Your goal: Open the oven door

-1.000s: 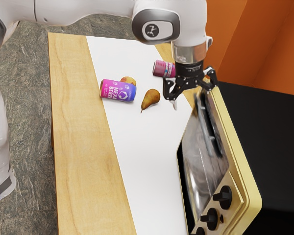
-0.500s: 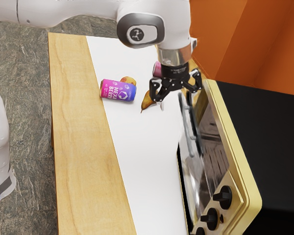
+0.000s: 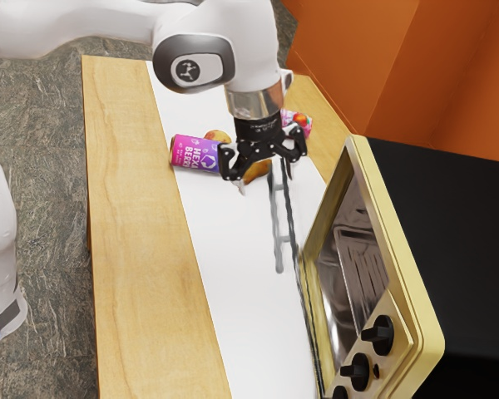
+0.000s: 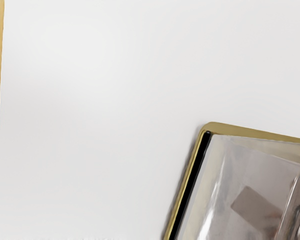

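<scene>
The gripper (image 3: pixel 266 180) stands open at the upper end of the oven door (image 3: pixel 297 249), its two fingertips apart. Part of the door's grey handle (image 3: pixel 276 229) runs down from between and below the fingers; whether either finger touches it, I cannot tell. The door is swung out from the yellow oven (image 3: pixel 397 241) and appears nearly edge-on, with the oven's inside exposed. In the wrist view, a yellow-edged corner of the oven (image 4: pixel 260 131) surrounds a shiny, see-through surface.
A purple can (image 3: pixel 191 154) lies beside a peach-coloured fruit (image 3: pixel 217 135). A pear (image 3: pixel 256 172) is partly hidden behind the gripper, and a pink can (image 3: pixel 304 125) lies beyond it. Black knobs (image 3: pixel 380 334) line the oven's near end on the table (image 3: pixel 141 249).
My gripper has moved toward the exterior view's left, away from the oven. The door and its handle have swung outward the same way, exposing more of the inside.
</scene>
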Motion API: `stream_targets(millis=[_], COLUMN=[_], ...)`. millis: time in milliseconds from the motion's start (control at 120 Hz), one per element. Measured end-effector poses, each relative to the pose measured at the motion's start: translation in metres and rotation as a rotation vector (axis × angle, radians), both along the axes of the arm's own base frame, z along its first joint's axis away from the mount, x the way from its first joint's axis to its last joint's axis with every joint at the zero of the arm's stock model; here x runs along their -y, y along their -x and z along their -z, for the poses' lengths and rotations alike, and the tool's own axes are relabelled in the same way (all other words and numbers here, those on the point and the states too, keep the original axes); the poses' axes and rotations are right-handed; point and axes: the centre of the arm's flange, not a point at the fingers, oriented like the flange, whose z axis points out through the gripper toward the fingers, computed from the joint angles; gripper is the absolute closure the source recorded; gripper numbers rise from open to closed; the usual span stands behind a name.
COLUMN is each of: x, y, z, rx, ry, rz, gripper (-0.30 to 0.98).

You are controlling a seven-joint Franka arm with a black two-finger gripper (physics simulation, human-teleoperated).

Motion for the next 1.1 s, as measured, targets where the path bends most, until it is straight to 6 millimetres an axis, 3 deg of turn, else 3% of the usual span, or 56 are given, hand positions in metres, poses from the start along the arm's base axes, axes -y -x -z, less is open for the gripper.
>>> stream_targets(millis=[233, 417, 500, 617, 650, 683, 750, 783, 817, 875, 975, 1100], x=[-0.001, -0.005, -0.031, -0.090, -0.084, -0.065, -0.030, -0.035, -0.059, -0.105, -0.129, -0.150], y=[0.028, 0.070, 0.082, 0.089, 0.086, 0.078, 0.056, 0.047, 0.039, 0.012, -0.006, -0.003], z=[0.008, 0.025, 0.022, 0.009, -0.008, -0.037, -0.119, -0.154, -0.172, -0.150, -0.081, -0.063], rx=[0.012, 0.037, 0.071, 0.095, 0.111, 0.126, 0.140, 0.130, 0.100, -0.021, -0.227, -0.300], ry=[0.018, 0.033, 0.055, 0.111, 0.117, 0.112, 0.121, 0.147, 0.186, 0.209, 0.137, 0.125], rz=[-0.034, -0.104, -0.192, -0.337, -0.311, -0.244, -0.094, -0.059, -0.070, -0.163, -0.298, -0.436], gripper=[0.00, 0.00, 0.00, 0.00, 0.00, 0.00, 0.00, 0.00, 0.00, 0.00, 0.00, 0.00])
